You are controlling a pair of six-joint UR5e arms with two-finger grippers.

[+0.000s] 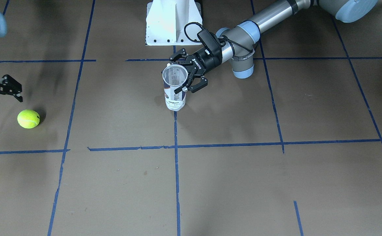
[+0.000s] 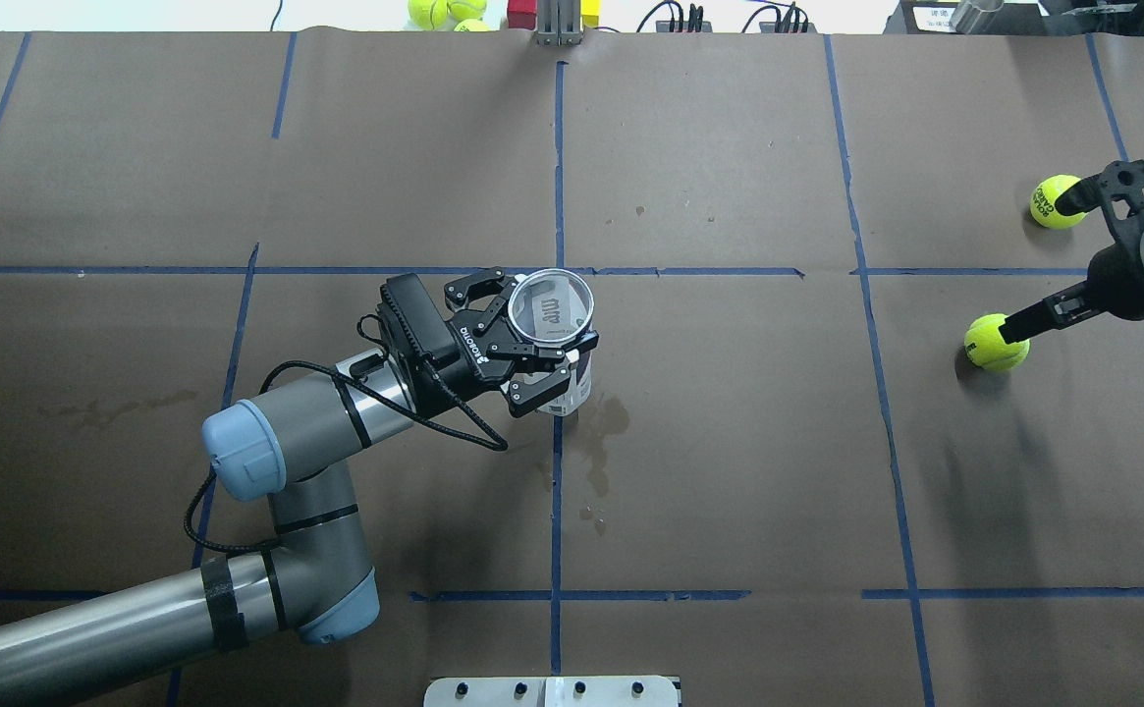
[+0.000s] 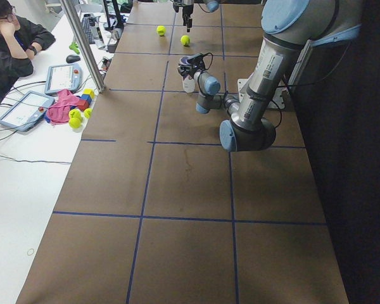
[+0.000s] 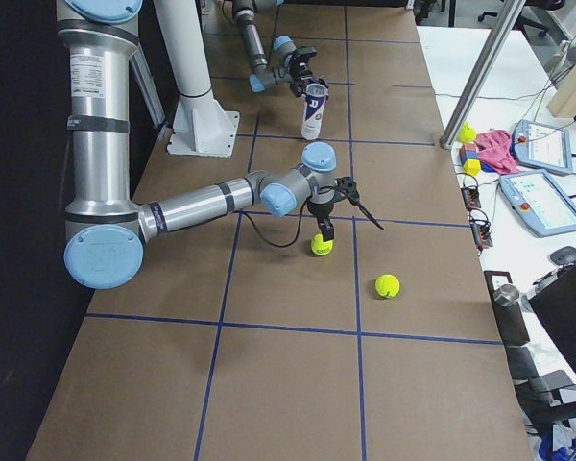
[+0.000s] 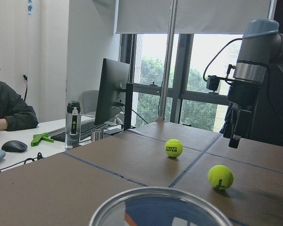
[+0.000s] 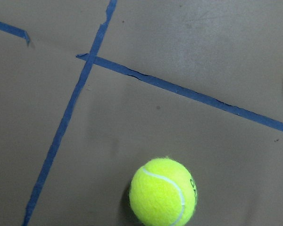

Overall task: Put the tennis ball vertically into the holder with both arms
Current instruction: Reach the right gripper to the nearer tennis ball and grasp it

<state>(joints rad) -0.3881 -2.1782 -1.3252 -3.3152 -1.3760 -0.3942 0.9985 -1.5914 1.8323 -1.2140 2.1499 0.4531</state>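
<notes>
Far right, the right pincer (image 2: 1031, 270) hangs spread with the tennis ball (image 2: 996, 342) just beside it, well apart from the upright, mouth-up holder (image 2: 552, 312) pinched by the left pincer (image 2: 530, 339) at the centre of the table (image 2: 729, 471).

The round metal rim of a clear plastic tube (image 5: 156, 190) sits at the bottom edge, mouth up, over a brown paper-covered table (image 5: 85, 174) crossed by blue tape lines. Beyond it lie two yellow-green tennis balls, the nearer ball (image 5: 220, 177) to the right and the farther ball (image 5: 174, 148) nearer the middle, clearly apart. At right a silver-grey right arm (image 5: 252, 70) with a pale blue cap points its black right gripper (image 5: 234, 137) down above the table, while at left a person in a dark jacket (image 5: 9, 110) sits by a black mouse (image 5: 14, 146), a clear water bottle (image 5: 73, 123) and a black monitor (image 5: 111, 92).
</notes>
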